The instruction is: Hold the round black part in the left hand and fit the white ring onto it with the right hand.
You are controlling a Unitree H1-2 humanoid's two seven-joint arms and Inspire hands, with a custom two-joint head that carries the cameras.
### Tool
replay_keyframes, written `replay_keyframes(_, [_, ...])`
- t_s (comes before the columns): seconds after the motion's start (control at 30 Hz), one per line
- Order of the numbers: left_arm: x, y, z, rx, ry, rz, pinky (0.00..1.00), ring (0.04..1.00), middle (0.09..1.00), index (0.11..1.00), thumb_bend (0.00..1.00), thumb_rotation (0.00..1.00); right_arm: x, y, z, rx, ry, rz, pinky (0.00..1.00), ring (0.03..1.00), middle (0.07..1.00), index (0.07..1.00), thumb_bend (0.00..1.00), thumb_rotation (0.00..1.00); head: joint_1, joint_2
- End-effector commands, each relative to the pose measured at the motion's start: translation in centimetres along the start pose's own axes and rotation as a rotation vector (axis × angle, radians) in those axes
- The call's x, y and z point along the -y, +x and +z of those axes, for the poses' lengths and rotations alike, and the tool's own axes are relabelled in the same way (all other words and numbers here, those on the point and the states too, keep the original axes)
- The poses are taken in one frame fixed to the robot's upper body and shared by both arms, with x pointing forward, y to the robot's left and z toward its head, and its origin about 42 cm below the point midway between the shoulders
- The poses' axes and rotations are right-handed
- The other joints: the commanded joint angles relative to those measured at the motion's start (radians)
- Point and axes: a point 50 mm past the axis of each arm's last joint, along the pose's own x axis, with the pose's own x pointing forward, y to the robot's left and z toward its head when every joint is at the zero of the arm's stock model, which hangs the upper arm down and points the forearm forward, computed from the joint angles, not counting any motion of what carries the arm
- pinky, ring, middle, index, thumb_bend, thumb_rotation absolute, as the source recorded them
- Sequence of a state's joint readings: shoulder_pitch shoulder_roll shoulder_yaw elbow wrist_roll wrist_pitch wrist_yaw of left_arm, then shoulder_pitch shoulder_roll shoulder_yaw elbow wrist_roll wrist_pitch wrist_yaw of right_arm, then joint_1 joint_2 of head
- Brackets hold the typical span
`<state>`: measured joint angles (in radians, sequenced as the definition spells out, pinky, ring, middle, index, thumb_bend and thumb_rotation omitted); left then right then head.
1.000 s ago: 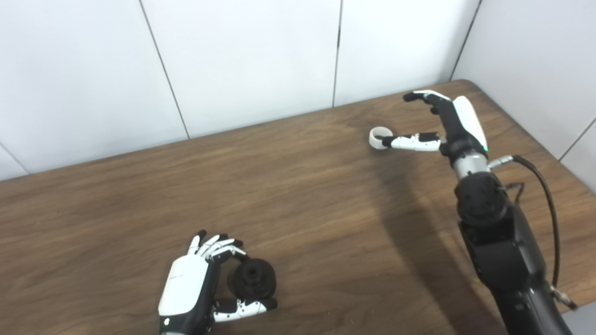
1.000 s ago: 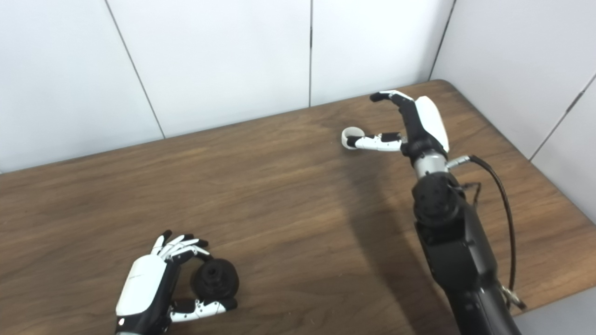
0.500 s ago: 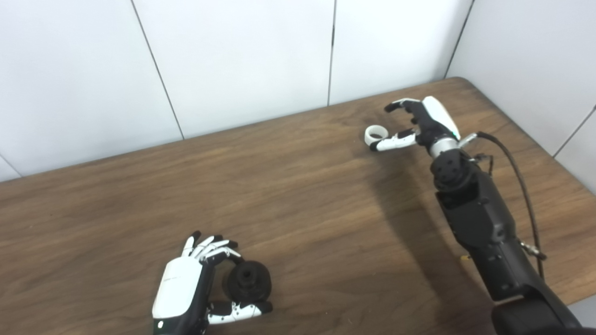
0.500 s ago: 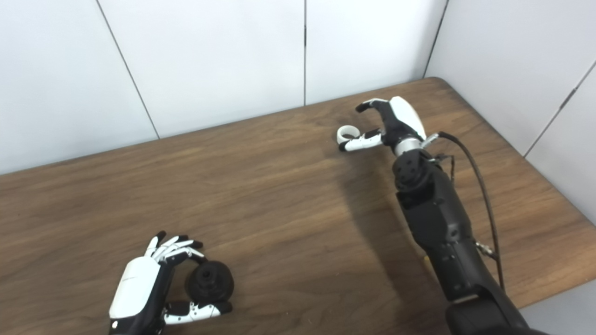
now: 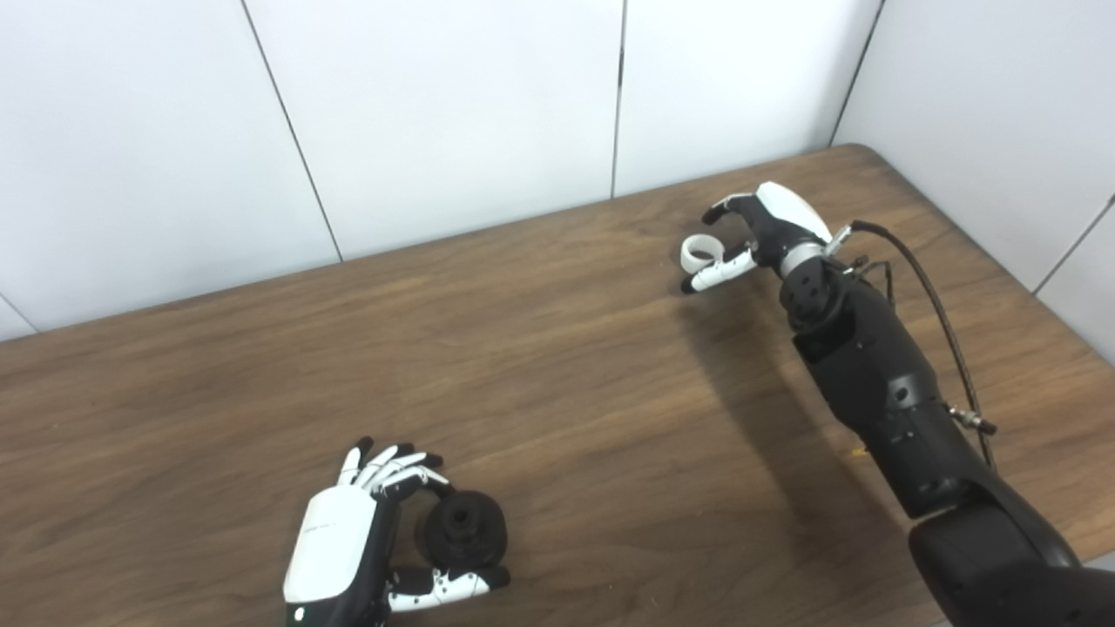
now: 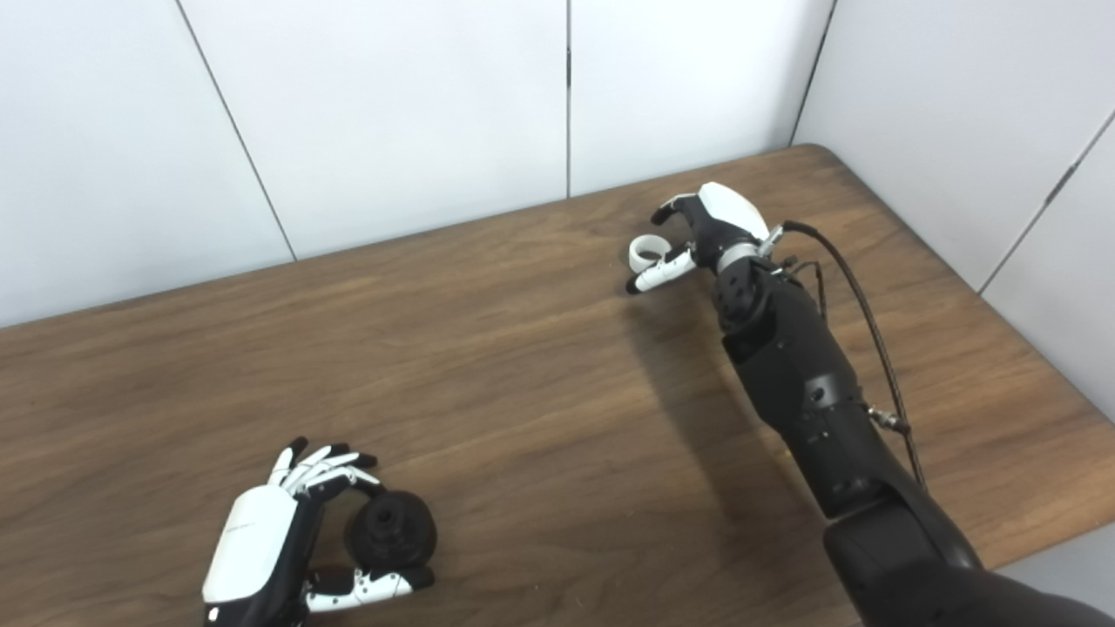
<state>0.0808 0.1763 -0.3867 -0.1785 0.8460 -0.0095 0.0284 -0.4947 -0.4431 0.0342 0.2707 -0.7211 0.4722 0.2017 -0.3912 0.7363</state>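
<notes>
The left robot hand (image 5: 348, 544) was seen near the front edge of the tabletop (image 5: 540, 374), its white back turned up and its arm entering from the lower left. The round black part (image 5: 464, 529) was grasped in it: the fingers (image 5: 396, 461) were curled over the far side of the part and the thumb (image 5: 444, 585) was laid under its near side, so that the part was enclosed between them. The part's face, with a raised hub at its centre, was turned up and toward the cameras. Whether the part was lifted clear of the wood or rested on it could not be told.

The right robot hand (image 5: 756, 233) was reached far across the tabletop toward the back right corner, at the end of a long black forearm along which a dark cable (image 5: 936, 300) was looped. Its fingers were bent downward and apart, and its thumb (image 5: 716, 272) was stretched out to the left. The white ring (image 5: 701, 251) was found just beside that thumb, between it and the curled fingertips, lying on the wood with its opening upward. The thumb appeared to touch the ring's near side, but no closed grasp on the ring was shown; the hand was held spread around it.

The two hands were kept well apart. White wall panels (image 5: 435, 113) were seen behind the tabletop.
</notes>
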Motion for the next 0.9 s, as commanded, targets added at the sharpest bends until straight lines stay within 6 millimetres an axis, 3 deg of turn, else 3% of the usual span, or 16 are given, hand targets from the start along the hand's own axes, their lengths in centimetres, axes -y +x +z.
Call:
replay_keyframes(0.0, [0.48, -0.83, -0.71, -0.046, 0.018, -0.053, 1.0, 0.866, 0.76, 0.483, 0.52, 0.05, 3.29, 0.74, 1.47, 0.038, -0.042, -0.076, 1.0, 0.983, 0.93, 0.76, 0.86, 0.25, 0.0, 0.0])
replay_keyframes(0.37, [0.53, -0.88, -0.53, -0.05, 0.022, -0.049, 1.0, 0.864, 0.757, 0.483, 0.52, 0.05, 4.07, 0.9, 1.5, 0.054, -0.13, -0.093, 1.0, 1.0, 0.978, 0.759, 0.85, 0.29, 0.005, 0.0])
replay_keyframes(0.87, [0.55, -0.96, -0.3, -0.052, 0.012, -0.047, 1.0, 0.864, 0.754, 0.483, 0.52, 0.05, 4.14, 1.45, 1.5, 0.047, -0.169, -0.091, 1.0, 1.0, 0.977, 0.687, 0.85, 0.24, 0.013, 0.001])
